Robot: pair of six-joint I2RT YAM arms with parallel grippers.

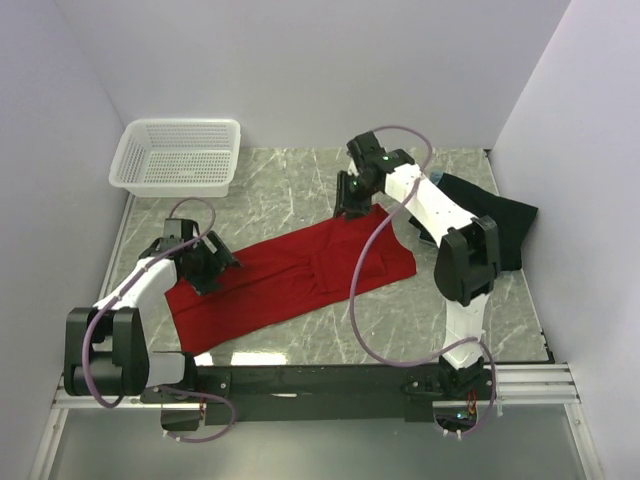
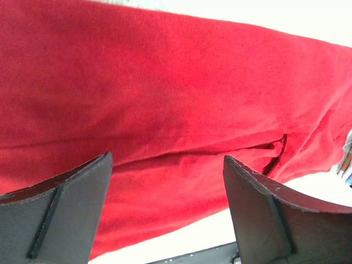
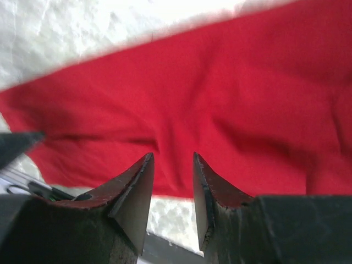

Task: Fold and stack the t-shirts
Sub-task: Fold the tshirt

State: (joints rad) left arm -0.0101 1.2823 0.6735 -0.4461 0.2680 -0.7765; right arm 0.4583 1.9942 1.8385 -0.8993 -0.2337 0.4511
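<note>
— So, where is the left gripper (image 2: 168, 159)?
— Its fingers are spread wide with nothing between them, low over the red t-shirt (image 2: 165, 82). The cloth fills nearly all of the left wrist view, and a seam shows right of centre.
— And the right gripper (image 3: 173, 157)?
— Its fingers are parted by a narrow gap and pinch nothing. Red cloth lies beyond them across the right wrist frame, with pale marbled table (image 3: 66, 33) at upper left.
— How many shirts are there?
— More than two, from the top view. The red one lies spread at the centre of the frame, running from lower left to right of centre, with one gripper at each end. One black t-shirt (image 1: 505, 225) lies folded flat on top of a stack at the right, behind the right arm.
— Does the top camera show anything else?
— One white mesh basket (image 1: 135, 160) at upper left, well apart from the shirts. Neither wrist camera shows it or the black shirt.
</note>
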